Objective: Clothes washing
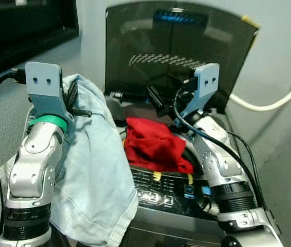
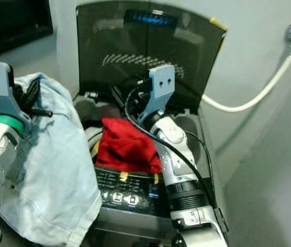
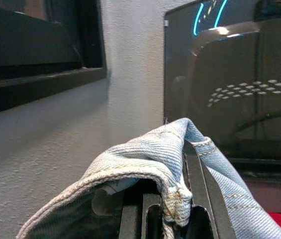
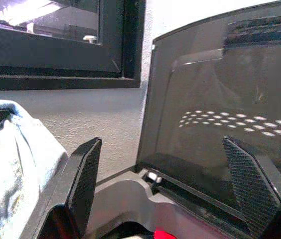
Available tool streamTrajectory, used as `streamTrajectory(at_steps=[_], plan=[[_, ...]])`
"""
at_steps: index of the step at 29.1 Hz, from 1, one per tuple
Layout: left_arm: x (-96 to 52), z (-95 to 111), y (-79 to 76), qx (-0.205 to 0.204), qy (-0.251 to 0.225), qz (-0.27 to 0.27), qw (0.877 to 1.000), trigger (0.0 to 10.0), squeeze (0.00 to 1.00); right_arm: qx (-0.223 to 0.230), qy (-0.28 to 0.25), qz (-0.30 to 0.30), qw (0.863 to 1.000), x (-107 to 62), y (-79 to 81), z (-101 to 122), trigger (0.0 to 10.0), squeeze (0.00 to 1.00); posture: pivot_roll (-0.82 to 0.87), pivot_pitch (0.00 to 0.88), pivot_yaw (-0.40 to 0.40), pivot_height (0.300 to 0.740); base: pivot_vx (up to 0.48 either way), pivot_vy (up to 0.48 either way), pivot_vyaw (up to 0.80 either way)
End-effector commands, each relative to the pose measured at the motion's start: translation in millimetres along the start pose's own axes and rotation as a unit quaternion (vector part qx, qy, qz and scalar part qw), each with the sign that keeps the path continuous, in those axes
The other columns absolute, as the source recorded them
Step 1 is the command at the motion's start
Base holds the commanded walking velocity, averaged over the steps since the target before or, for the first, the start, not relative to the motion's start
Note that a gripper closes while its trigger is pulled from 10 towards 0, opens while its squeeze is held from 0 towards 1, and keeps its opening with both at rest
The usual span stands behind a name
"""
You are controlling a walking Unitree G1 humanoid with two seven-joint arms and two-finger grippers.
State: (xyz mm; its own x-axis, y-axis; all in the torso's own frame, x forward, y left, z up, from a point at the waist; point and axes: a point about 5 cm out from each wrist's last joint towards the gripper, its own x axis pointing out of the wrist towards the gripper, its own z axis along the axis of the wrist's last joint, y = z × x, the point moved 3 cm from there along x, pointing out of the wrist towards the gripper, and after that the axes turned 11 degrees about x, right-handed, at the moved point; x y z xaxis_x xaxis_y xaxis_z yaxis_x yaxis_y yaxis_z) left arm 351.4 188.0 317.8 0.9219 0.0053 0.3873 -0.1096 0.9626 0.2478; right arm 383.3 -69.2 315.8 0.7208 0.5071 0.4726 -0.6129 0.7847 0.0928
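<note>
Pale blue denim garment (image 1: 91,175) hangs crumpled fr left gripper (image 3: 180,199).

Dim, soft, perhaps slightly blurred.

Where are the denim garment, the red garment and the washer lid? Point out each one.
denim garment (image 1: 91,170), left eye view, on its hanging front.
red garment (image 1: 153,144), left eye view, mid-fabric.
washer lid (image 2: 135,46), right eye view, its dark raised panel.

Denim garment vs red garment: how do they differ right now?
The denim garment is pale blue, hangs draped over the left hand, which is shut on its hem, left of the washer. The red garment is bright red, lies bunched in the washer's opening, apart from the open right hand. The denim shows more cloth. Both are crumpled cloth.
</note>
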Motion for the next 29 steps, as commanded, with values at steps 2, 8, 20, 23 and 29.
streamTrajectory(at_steps=[2, 8, 20, 23, 29], plan=[[2.9, 1, -4.3, 0.005, -0.003, -0.014, 1.0, 10.0, 0.0, -0.001, 0.002, -0.012, 1.0, -1.4, -6.5, 1, 10.0, 0.0, 0.09, 0.0, -0.026, 0.74, 0.0, 0.0, 0.0], [14.9, 35, -28.4, 0.011, -0.1, -0.1, 0.99, 10.0, 0.0, -0.009, -0.073, -0.083, 0.994, 0.8, -32.0, 33, 10.0, 0.0, 0.09, 0.0, -0.027, 0.74, 0.0, 0.0, 0.0], [65.6, 112, -36.5, 0.095, -0.258, -0.04, 0.961, 10.0, 0.0, -0.041, -0.134, -0.155, 0.978, -4.1, -64.5, 68, 10.0, 0.0, 0.09, 0.006, -0.019, 0.74, 0.0, 0.0, 0.0], [66.9, 130, -49.8, 0.135, -0.296, -0.063, 0.943, 10.0, 0.0, -0.063, -0.139, -0.147, 0.977, -4.1, -62.9, 76, 10.0, 0.0, 0.07, 0.01, 0.008, 0.74, 0.0, 0.0, 0.0], [60.3, 111, -64.6, 0.136, -0.289, -0.171, 0.932, 10.0, 0.0, -0.077, -0.105, -0.1, 0.986, -7.5, -58.9, 78, 10.0, 0.0, 0.07, 0.018, 0.021, 0.74, 0.0, 0.0, 0.0]])
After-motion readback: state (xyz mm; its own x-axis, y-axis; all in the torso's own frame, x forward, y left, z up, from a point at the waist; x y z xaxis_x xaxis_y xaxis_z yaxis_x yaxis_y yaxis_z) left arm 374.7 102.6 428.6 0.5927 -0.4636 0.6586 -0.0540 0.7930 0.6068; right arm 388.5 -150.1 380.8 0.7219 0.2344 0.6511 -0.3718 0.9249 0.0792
